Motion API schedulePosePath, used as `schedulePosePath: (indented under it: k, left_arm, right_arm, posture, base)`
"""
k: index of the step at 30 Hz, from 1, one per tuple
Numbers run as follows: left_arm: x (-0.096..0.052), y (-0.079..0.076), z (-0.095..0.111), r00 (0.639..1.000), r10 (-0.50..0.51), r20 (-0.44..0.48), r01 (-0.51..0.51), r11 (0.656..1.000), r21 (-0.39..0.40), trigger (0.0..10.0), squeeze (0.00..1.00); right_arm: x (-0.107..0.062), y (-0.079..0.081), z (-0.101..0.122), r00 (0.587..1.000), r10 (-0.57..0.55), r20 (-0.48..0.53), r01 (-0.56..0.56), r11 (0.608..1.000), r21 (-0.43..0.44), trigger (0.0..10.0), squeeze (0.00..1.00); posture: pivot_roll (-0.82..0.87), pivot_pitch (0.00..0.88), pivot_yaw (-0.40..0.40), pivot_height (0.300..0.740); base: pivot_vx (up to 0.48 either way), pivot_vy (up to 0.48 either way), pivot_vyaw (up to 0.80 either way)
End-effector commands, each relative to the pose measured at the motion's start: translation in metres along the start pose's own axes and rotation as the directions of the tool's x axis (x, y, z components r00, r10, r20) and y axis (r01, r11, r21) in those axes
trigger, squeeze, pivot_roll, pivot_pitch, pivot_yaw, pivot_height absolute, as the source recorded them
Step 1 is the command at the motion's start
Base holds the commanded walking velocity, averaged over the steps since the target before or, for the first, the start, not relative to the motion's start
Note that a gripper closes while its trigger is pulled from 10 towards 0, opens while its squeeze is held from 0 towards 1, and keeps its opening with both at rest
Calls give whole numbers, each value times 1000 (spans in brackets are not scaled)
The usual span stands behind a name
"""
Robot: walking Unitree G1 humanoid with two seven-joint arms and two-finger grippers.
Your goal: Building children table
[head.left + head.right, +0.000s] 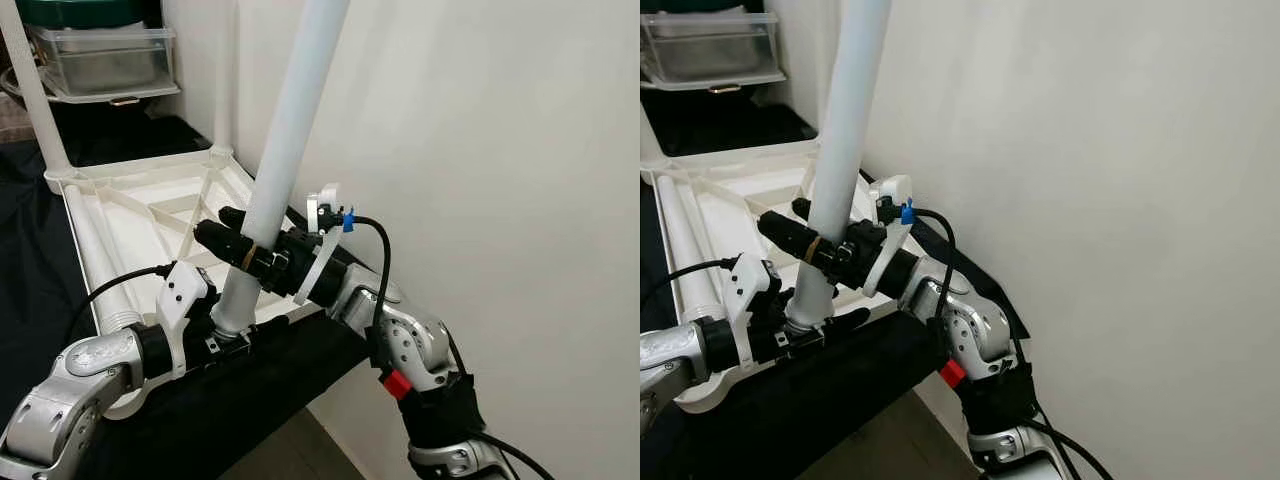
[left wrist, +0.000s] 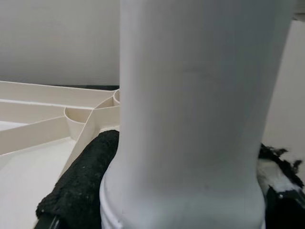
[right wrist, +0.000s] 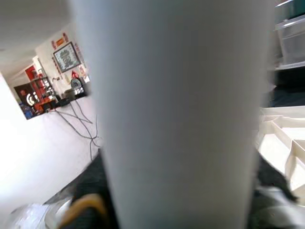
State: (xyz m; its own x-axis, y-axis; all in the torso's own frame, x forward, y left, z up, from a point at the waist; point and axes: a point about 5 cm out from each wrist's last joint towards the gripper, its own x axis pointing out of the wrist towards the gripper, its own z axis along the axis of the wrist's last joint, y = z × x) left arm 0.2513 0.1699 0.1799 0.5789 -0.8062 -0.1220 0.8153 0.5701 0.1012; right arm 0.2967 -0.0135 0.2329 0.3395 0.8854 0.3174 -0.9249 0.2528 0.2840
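Your right claw [image 1: 238,240] is pinched across the white table leg [image 1: 290,140] partway up, and your left claw [image 1: 228,335] clamps the leg's foot in front of the middle of the upturned tabletop's near edge — away from the corner socket by the wall. You look to be getting this leg ready to seat. It isn't plumb: the long axis runs up and away, top leaning toward the wall. Next, I'd judge, bring it upright over the socket, then press or twist it home.

A clear plastic bin [image 1: 105,58] sits above black cloth [image 1: 30,250], left of the bare white wall [image 1: 500,150].
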Motion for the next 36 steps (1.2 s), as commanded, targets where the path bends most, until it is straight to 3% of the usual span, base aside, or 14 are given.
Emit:
schedulePosePath:
  k: [1,6,7,8,9,10,22,24,25,27,29,34,35,36]
  left_arm:
    - [1,-6,0,999,-50,-10,50,998,33,0,0]
    - [0,-4,-1,999,-44,-21,45,998,50,784,0]
    - [-1,-3,-2,999,-35,-22,36,997,67,2941,0]
    - [-1,-3,-2,999,-35,-22,36,997,67,2941,0]
    - [-1,-2,-1,1000,-16,-16,17,996,83,7216,59]
    - [1,2,0,1000,28,8,-29,996,86,10000,1000]
    - [-6,4,8,985,138,99,-141,989,33,10000,1000]
    - [-6,-1,6,986,136,101,-139,990,18,10000,1000]
    - [-6,-6,1,985,151,87,-153,988,16,10000,1000]
    - [-6,-8,-4,980,183,77,-185,983,10,10000,1000]
    - [-6,-8,-4,980,183,77,-185,983,10,10000,1000]
    - [-9,-8,-13,957,286,51,-286,958,-9,10000,984]
    - [-11,-6,-16,945,324,47,-323,946,-12,10000,0]
    - [-12,-5,-17,937,348,44,-348,938,-14,10000,0]
  right_arm:
    - [-6,-6,-3,999,-33,-13,33,999,-10,0,0]
    - [-10,-11,-3,998,-62,-19,61,998,-22,0,0]
    - [-12,-14,-2,997,-83,-8,83,996,-27,0,0]
    - [-12,-14,-2,997,-83,-8,83,996,-27,0,0]
    - [-13,-15,-1,996,-95,-1,95,995,-28,0,0]
    - [-15,-18,1,993,-116,16,116,993,-36,0,0]
    - [-38,-59,40,938,-325,125,346,909,-234,0,0]
    - [-46,-70,51,901,-400,168,433,855,-284,0,0]
    - [-57,-81,61,848,-483,218,530,756,-384,0,0]
    - [-65,-87,66,804,-534,262,588,647,-485,0,0]
    - [-65,-87,66,804,-534,262,588,647,-485,0,0]
    - [-75,-88,53,784,-534,316,598,513,-616,0,0]
    - [-75,-88,44,789,-527,315,597,538,-595,0,0]
    - [-76,-89,38,791,-524,316,599,559,-573,0,0]
  posture:
    - [122,0,-136,740]
    - [121,0,-135,740]
    - [117,0,-131,740]
    - [117,0,-131,740]
    - [116,0,-129,740]
    - [115,0,-127,740]
    - [114,0,-131,740]
    - [116,0,-135,740]
    - [116,0,-137,740]
    - [116,0,-138,740]
    - [116,0,-138,740]
    - [123,0,-137,740]
    - [140,0,-135,740]
    - [140,0,-135,740]
  base:
    - [0,0,0]
    - [0,0,0]
    - [0,0,0]
    - [0,0,0]
    - [0,0,0]
    - [0,0,0]
    - [0,0,0]
    - [0,0,0]
    - [0,0,0]
    - [0,0,0]
    - [0,0,0]
    - [0,0,0]
    - [0,0,0]
    - [0,0,0]
